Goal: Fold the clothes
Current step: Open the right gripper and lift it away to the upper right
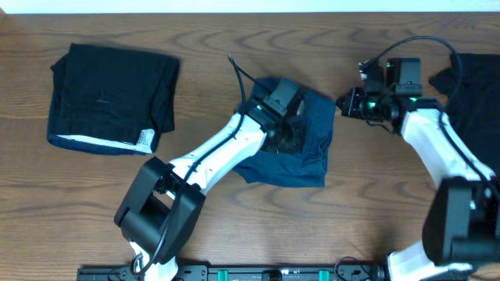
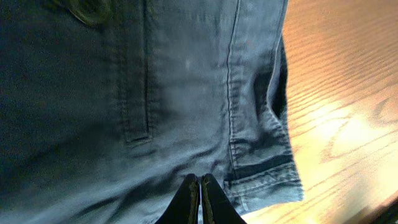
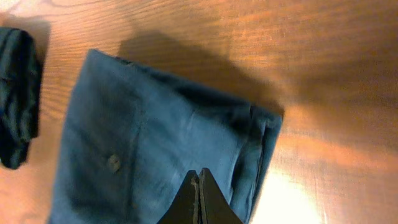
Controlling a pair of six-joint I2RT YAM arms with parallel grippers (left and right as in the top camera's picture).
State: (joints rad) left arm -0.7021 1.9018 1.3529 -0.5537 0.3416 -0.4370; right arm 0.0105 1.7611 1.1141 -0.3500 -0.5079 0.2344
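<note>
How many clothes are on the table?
3: a folded black piece at the left, a navy-blue piece in the middle, another black cloth at the right edge, partly cut off. More may be hidden.

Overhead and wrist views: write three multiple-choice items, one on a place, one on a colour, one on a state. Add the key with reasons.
1. Where does the white-edged black garment lie?
A) far left
B) centre
C) under the right arm

2. What colour is the cloth below the left gripper?
A) red
B) navy
C) white

3. How do the jaws of the right gripper stand?
A) wide open
B) shut
C) clamped on a cup

Key:
1 A, it lies folded at the left of the overhead view.
2 B, navy fabric fills most of the left wrist view.
3 B, the fingertips meet in the right wrist view.
</note>
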